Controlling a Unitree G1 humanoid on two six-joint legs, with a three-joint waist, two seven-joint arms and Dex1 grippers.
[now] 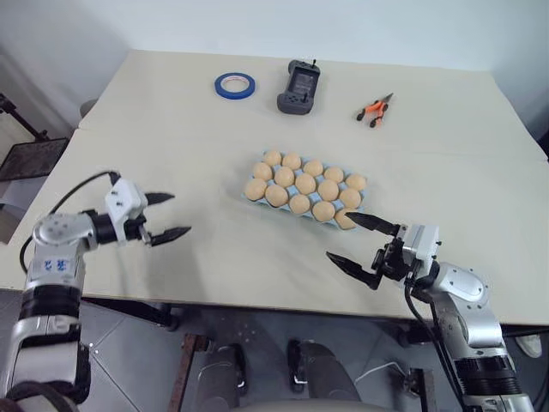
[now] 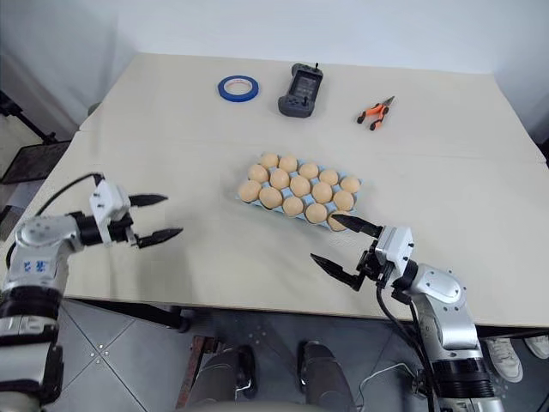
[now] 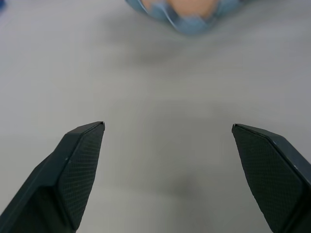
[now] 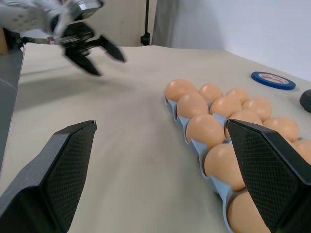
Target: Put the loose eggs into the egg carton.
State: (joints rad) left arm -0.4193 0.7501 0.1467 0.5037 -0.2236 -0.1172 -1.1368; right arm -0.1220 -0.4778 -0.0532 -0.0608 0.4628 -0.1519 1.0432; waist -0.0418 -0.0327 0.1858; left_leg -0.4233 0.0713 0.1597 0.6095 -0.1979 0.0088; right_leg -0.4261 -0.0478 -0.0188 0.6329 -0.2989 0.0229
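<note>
Both hands hang spread and empty, left hand (image 1: 167, 215), right hand (image 1: 360, 240), since my light blue moulded egg carton (image 1: 255, 202) looks full of pale orange-tan eggs (image 1: 304, 183).

Left arm: enters lower left of head view, silver/black forearm angled up and toward frame centre, black cable looping over wrist. White wrist block behind fingers.
Left gripper (image 1: 169, 215): mid-left of frame, pointing right, roughly level. Two black fingers spread wide, nothing btwn them; upper finger higher in frame, lower one nearer bottom edge. Wrist view: both fingertips (image 3: 82, 145) well apart, gap empty.
Right arm: enters lower right corner, forearm angled up-left, black cable along it. White wrist block.
Right gripper (image 1: 353, 240): lower right of centre, pointing left. Fingers spread wide, nothing held; one tip up-right, other down-left. Wrist view: pads (image 4: 68, 165) far apart.
</note>
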